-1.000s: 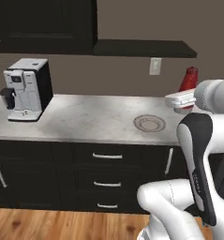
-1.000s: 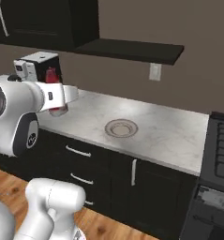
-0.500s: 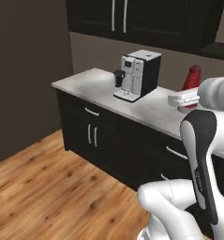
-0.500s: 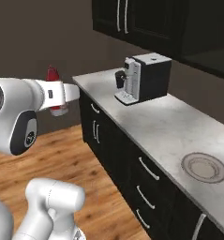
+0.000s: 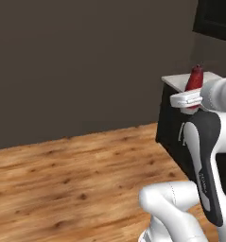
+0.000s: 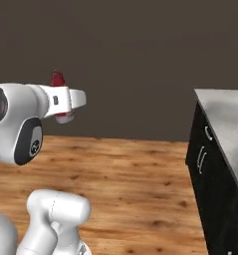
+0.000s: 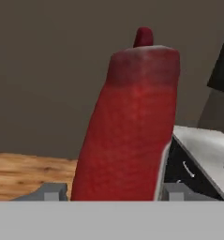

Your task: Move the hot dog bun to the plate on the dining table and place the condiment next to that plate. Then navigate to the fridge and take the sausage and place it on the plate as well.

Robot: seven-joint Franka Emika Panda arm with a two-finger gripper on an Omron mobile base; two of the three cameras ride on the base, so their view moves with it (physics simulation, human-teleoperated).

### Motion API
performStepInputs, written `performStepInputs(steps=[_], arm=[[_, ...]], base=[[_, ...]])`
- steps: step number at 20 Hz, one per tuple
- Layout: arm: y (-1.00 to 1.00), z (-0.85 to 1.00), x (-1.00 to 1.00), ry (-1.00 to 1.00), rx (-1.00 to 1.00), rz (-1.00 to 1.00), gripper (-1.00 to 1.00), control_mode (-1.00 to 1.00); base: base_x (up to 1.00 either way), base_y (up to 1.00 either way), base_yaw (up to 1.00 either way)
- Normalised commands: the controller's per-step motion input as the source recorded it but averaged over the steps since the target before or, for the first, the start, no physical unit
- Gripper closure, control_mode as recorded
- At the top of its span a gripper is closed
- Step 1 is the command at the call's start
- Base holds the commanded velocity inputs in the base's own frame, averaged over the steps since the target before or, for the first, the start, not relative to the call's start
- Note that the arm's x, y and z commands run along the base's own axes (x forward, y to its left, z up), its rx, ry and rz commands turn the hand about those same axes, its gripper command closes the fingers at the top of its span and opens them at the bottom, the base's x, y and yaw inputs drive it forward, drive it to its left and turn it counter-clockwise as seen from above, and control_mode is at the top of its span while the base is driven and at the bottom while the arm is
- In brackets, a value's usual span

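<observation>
end effector (image 7: 114, 191) around condiment (image 7: 130, 122), midair

Bottle (image 7: 132, 126) upright between fingers (image 7: 50, 191), seemingly clamped; counter (image 6: 225, 119) to right, floor (image 5: 76, 179) below.

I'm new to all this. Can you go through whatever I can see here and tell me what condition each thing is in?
condiment: upright, held off the ground between the fingers.
gripper: closed on the condiment, carried high.
black cabinets: drawers and doors shut.
marble wall counter: bare near this end.
wooden floor: nothing on it in view.
</observation>
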Motion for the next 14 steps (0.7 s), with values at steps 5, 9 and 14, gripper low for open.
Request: performStepInputs(steps=[5, 9, 14], arm=[[0.00, 0.00, 0.00, 0.00, 0.00, 0.00, 1.00, 1.00], [0.00, 0.00, 0.00, 0.00, 0.00, 0.00, 1.00, 1.00], [0.00, 0.00, 0.00, 0.00, 0.00, 0.00, 1.00, 1.00]], base=[[0.59, 0.45, 0.70], [1.00, 0.02, 0.58], [1.00, -0.15, 0.49]])
